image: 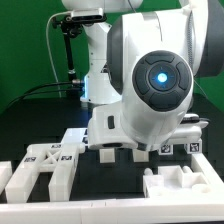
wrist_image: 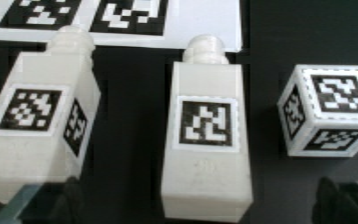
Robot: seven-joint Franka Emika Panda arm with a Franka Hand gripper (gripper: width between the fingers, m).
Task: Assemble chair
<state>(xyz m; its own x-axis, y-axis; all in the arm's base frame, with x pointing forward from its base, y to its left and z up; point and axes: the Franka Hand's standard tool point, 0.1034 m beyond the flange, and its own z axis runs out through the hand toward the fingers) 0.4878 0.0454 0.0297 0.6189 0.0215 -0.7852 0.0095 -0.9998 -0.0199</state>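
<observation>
Barely started: no joints seen. Hovering with end effector (wrist_image: 185,204) open, empty, directly above middle post (wrist_image: 208,130); second post (wrist_image: 43,120) and block (wrist_image: 330,110) loose on table (wrist_image: 137,90), flanking below. To do: all joining.

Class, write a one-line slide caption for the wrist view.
Two long white tagged plastic chair pieces side by side, a small white tagged plastic block alongside, marker board beyond.
</observation>
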